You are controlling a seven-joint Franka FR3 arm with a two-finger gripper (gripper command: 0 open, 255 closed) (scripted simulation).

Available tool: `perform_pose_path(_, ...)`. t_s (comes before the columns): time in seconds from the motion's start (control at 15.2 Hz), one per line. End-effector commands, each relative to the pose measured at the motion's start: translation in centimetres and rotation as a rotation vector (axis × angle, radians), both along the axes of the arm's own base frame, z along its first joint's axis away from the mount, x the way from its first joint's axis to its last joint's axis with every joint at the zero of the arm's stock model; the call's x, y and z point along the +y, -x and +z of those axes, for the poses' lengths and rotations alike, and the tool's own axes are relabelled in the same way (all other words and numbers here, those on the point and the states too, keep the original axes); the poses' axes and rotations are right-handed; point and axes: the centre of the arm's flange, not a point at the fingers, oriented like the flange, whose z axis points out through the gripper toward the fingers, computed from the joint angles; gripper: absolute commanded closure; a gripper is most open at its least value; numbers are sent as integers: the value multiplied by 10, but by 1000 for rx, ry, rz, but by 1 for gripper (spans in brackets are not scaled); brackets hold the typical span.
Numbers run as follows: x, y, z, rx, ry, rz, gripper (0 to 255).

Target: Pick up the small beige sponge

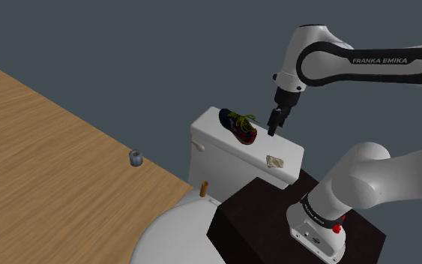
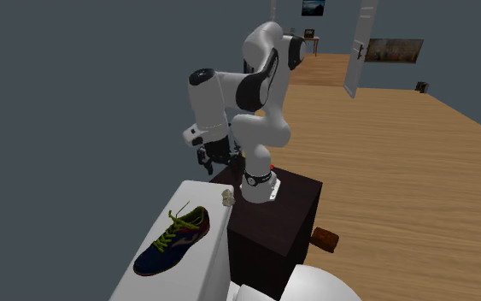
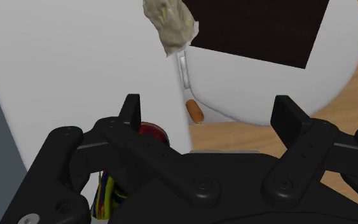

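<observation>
Wrist view: the gripper is seen with its two black fingers set wide apart, and nothing is clasped between them. It is held above the white toilet tank, clear of the lid. Just behind the fingers, part of a dark blue and red shoe with yellow-green laces is seen lying on the lid. The small beige sponge is found ahead of the gripper, well apart from the fingertips, at the lid's edge nearest the dark stand.

In the shoulder view the gripper is seen pointing down, just beside the shoe and above the sponge, which lies near the lid's corner beside the stand. A small orange-brown cylinder is seen standing next to the toilet bowl, and a small grey cup is set on the wooden floor.
</observation>
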Motion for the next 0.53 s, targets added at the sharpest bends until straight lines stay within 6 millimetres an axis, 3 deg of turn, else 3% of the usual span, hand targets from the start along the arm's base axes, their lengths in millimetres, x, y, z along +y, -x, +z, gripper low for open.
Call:
perform_pose_path(0.0,2,6,-27,26,9,53,0)
perform_pose_path(0.4,0,22,-103,104,37,205,0)
perform_pose_path(0.46,0,22,-104,105,37,208,0)
